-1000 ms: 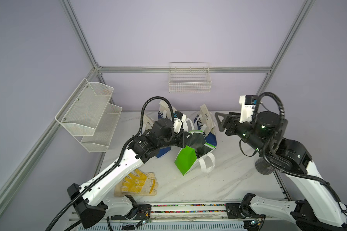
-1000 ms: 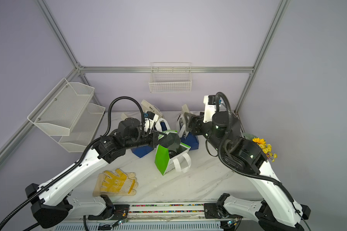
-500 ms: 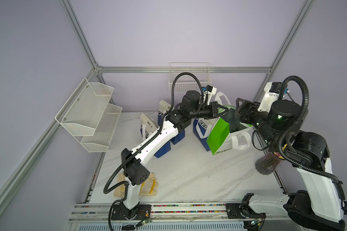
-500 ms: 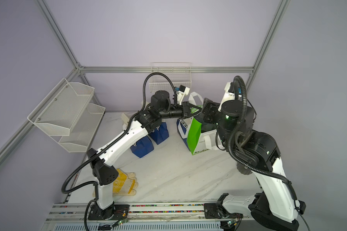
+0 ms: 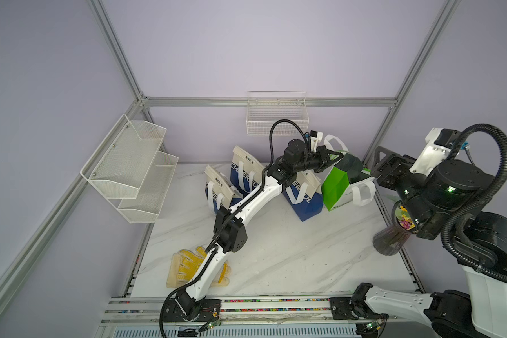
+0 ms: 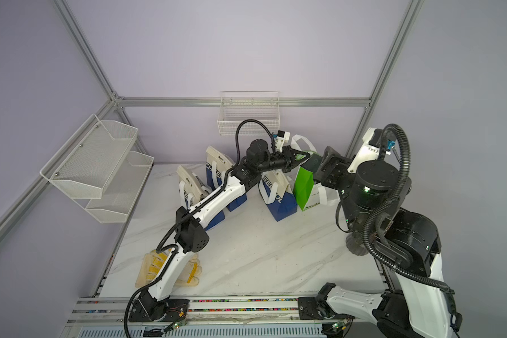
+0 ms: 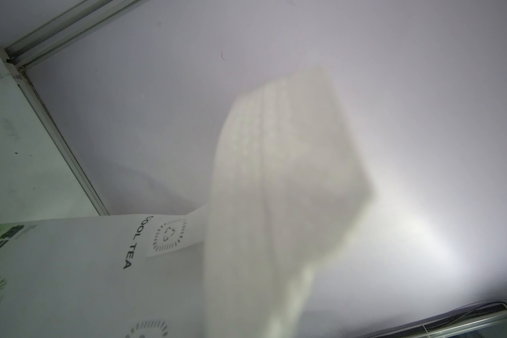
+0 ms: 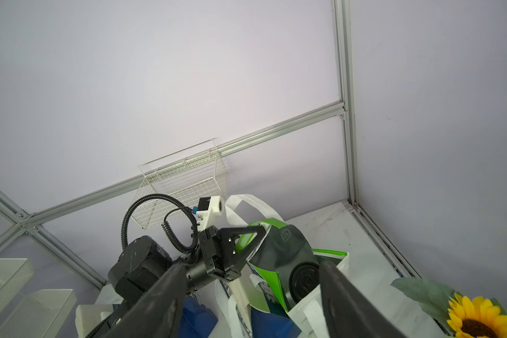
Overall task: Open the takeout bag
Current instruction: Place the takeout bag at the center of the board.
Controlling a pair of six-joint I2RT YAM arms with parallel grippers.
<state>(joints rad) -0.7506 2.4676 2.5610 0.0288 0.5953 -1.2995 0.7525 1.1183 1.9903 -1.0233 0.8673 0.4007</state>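
**One side pinched, the other waiting**

The green takeout bag (image 5: 335, 187) stands at the far right corner of the surface (image 5: 275, 248), leaning against a blue-and-white bag (image 5: 302, 193). As far as I can tell its base rests on the marble. The left arm stretches right across the cell to reach it. The left gripper (image 5: 340, 155) is clamped tight on the near edge of the bag's rim, which props the top up and keeps the thin wall from flopping inward.

That pinch gives the other arm something to pull against. The right gripper (image 5: 373, 165) hovers just beside the opposite side of the mouth with its jaws spread wide and nothing between them. Its wrist view looks straight at the gap.

The mouth already gapes a little, and the dark lining shows inside. One white handle (image 5: 335, 143) loops up behind the pinch and the other (image 5: 363, 194) droops down the outer face.

I'd judge the bag half open at best. The free rim needs catching and drawing away from the held one. The risk is that the right gripper grabs the loose handle instead, or drags the light bag along instead of spreading it.
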